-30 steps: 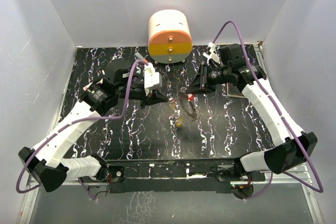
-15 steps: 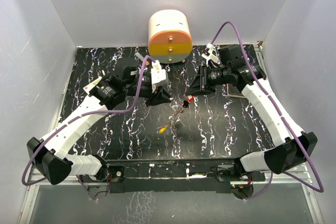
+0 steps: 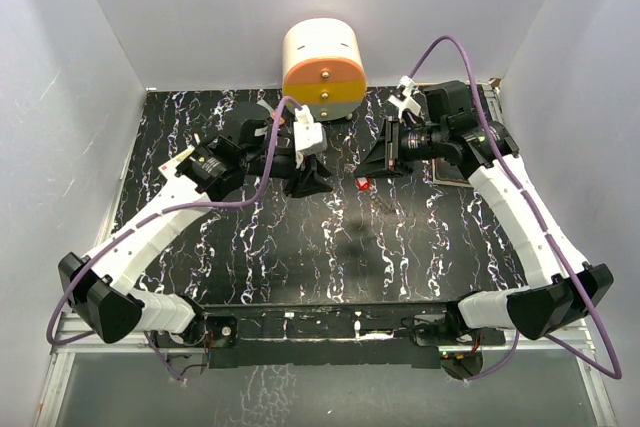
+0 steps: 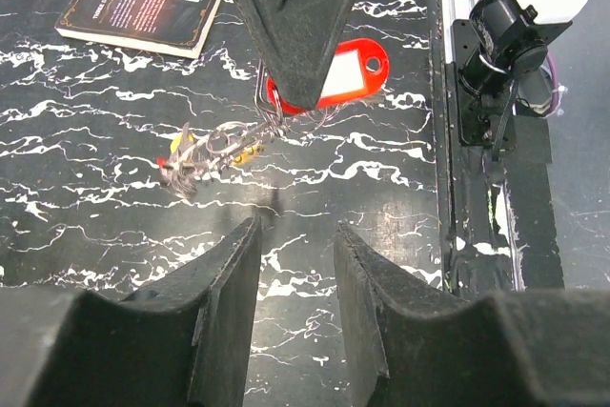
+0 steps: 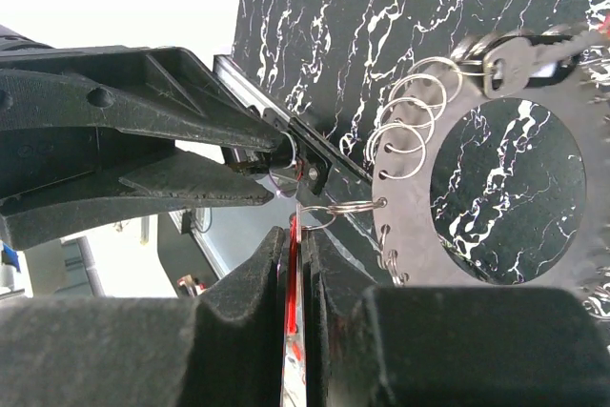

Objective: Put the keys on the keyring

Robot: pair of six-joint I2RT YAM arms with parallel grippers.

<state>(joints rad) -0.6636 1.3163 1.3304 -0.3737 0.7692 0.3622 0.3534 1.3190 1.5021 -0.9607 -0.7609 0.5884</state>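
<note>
My right gripper is shut on a red key tag and holds it above the table. In the right wrist view the tag sits edge-on between its jaws. The keyring, flat and grey with a toothed rim and a round hole, hangs from the tag by a small wire loop. It carries several wire rings and a silver key. In the left wrist view the keyring hangs edge-on with a yellow key on it. My left gripper is open and empty, just left of the tag.
A cream-and-orange round drawer unit stands at the back centre. A dark book lies on the black marbled table near the right arm. A metal rail runs along the table's edge.
My left arm has swung right and back, bringing its gripper close to the right gripper. The hanging keyring with the yellow key has swung back under the right gripper.
</note>
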